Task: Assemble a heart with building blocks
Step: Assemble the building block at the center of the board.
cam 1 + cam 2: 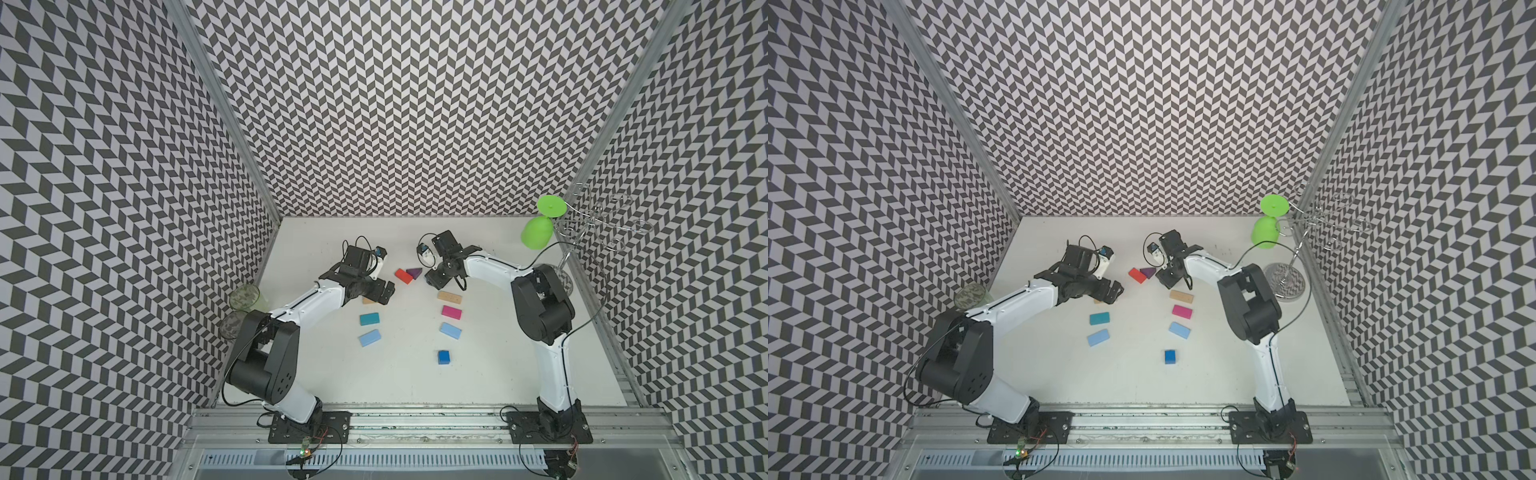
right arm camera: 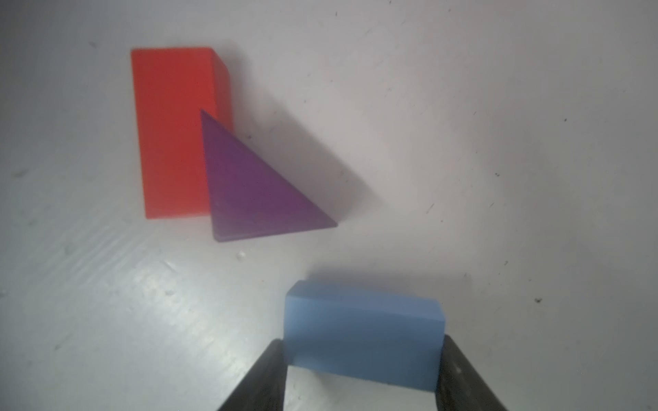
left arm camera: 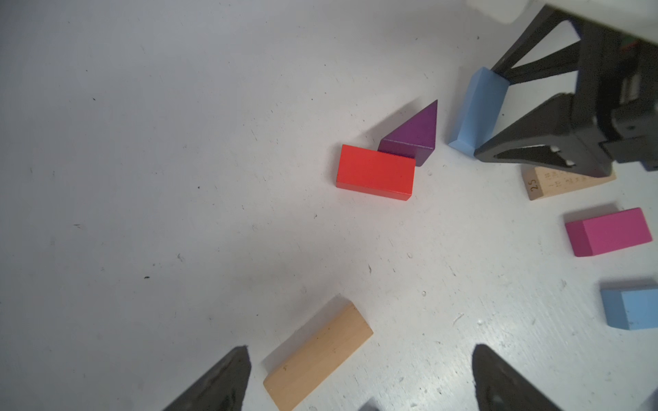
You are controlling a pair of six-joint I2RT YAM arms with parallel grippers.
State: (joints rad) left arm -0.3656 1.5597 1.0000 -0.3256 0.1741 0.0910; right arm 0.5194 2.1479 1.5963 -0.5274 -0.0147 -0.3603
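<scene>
— Which colours sit on the white tabletop (image 1: 399,382)?
— A red rectangular wooden block (image 1: 403,275), a dark purple triangular block (image 1: 414,272), a magenta flat block (image 1: 451,311), a teal flat block (image 1: 369,319), a light blue rectangular block (image 2: 363,331).
— The enclosure walls (image 1: 415,104)?
— Black-and-white chevron pattern.

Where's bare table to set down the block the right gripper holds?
Bare: the lane between teal block and magenta block; the table beyond red block and purple triangle, toward the back wall. Crowded: right gripper, its light blue block and tan block near the triangle.
</scene>
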